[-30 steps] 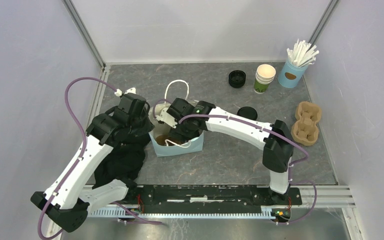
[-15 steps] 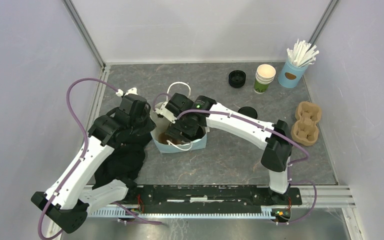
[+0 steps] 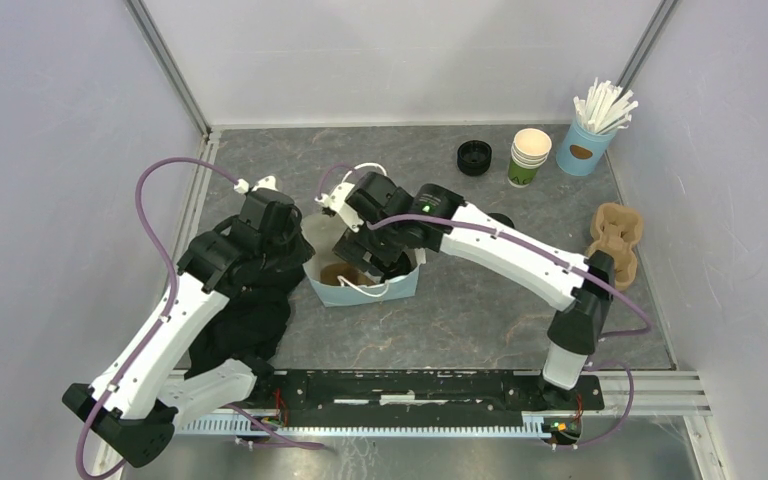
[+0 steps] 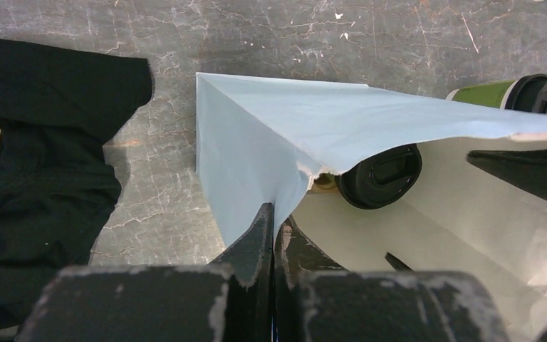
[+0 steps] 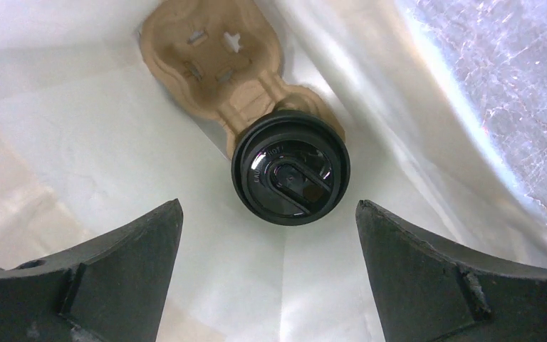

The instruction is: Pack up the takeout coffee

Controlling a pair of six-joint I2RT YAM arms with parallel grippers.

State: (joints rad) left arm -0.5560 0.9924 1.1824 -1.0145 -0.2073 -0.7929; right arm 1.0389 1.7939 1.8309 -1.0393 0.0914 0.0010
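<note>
The bag (image 3: 360, 293), half packed.
The left gripper (image 4: 272, 235) is clamped on the bag's rim; the right gripper (image 5: 267, 206) hangs spread wide inside the bag. A carrier (image 5: 214, 50) on the bag's floor holds one cup (image 5: 290, 167); the second cup (image 4: 527, 92) sits just outside the bag.

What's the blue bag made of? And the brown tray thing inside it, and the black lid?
The bag looks like paper: matte, pale blue, with sharp folded creases. The tray seems to be molded pulp cardboard: brown, rough and fibrous. The lid is likely plastic: glossy black, with crisp raised shapes and shiny glints.
</note>
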